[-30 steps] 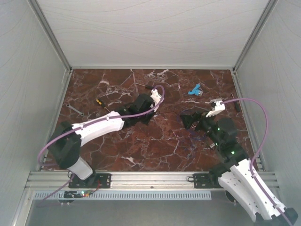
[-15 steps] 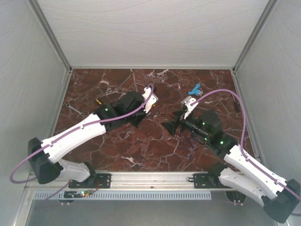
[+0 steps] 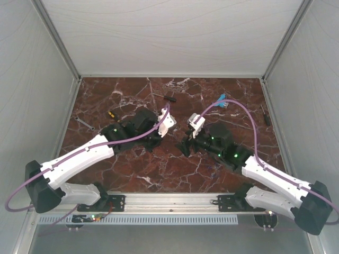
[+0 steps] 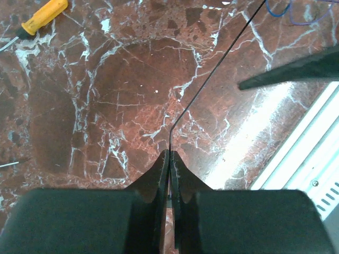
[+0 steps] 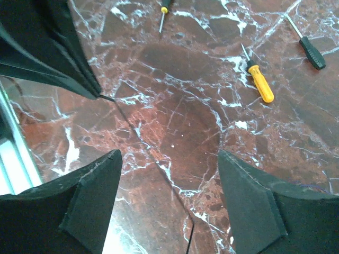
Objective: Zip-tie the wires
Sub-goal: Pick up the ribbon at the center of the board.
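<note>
Red-brown marble tabletop [image 4: 79, 106] fills both wrist views, and on it the left gripper [image 4: 169, 153] has its jaws pressed together on the end of a black strand [image 4: 212, 79], most likely the zip tie, which runs from the tips up and away toward the right arm. Over the last second the right arm has swung in from the side to meet the left one near the table's middle. The right gripper [image 5: 167, 159], which was well off to the right, now sits just beside the left one with its fingers spread wide and the strand passing through the gap between them, touched by neither pad. Those fingers have narrowed a little but have not closed. Judging from this, a handover or a second grip on the tie is being set up. The wires [image 4: 288, 10], thin blue-purple loops, lie beyond the strand's far end, untied. A yellow-handled screwdriver [image 5: 259, 82] rests well apart.
</note>
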`<state>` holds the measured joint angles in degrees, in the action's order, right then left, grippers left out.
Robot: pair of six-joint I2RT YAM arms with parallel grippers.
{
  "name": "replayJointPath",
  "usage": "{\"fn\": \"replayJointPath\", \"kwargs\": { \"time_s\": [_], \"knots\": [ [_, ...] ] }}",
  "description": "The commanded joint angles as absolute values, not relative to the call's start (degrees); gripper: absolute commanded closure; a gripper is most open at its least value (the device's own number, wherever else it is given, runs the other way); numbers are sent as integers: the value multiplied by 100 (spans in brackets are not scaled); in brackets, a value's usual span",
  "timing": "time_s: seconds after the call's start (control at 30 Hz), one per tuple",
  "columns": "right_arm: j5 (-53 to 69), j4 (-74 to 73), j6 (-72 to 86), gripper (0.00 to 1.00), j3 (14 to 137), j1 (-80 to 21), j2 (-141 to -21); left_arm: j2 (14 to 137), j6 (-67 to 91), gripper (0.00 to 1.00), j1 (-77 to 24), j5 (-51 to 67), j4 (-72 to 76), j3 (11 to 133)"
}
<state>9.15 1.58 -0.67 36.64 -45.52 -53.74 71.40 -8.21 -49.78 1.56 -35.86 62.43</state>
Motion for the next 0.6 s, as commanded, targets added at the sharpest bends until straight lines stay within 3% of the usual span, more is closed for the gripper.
{"fn": "replayJointPath", "kwargs": {
  "time_s": [0.0,0.1,0.23,0.37,0.4,0.5,0.53,0.57],
  "knots": [
    [835,492,-212,33,3776,-4676,-5644,6876,-877,100,-4997,559,-3228,6179],
    [906,531,-227,40,3804,-4746,-5806,6857,-866,100,-4993,591,-3209,6167],
    [870,619,-191,75,3793,-4789,-5899,6835,-858,100,-5001,709,-3187,6137],
    [941,641,-128,98,3775,-4790,-5915,6832,-842,100,-4998,697,-3153,6101],
    [968,649,-90,100,3762,-4799,-5903,6833,-824,99,-5001,665,-3136,6093],
    [1019,730,8,100,3707,-4809,-5844,6788,-689,71,-4998,427,-2987,6056],
    [1019,756,35,100,3681,-4808,-5825,6749,-597,44,-4993,280,-2900,6048],
    [1003,787,77,100,3664,-4808,-5800,6705,-500,25,-4994,95,-2804,6048]
  ]
}}
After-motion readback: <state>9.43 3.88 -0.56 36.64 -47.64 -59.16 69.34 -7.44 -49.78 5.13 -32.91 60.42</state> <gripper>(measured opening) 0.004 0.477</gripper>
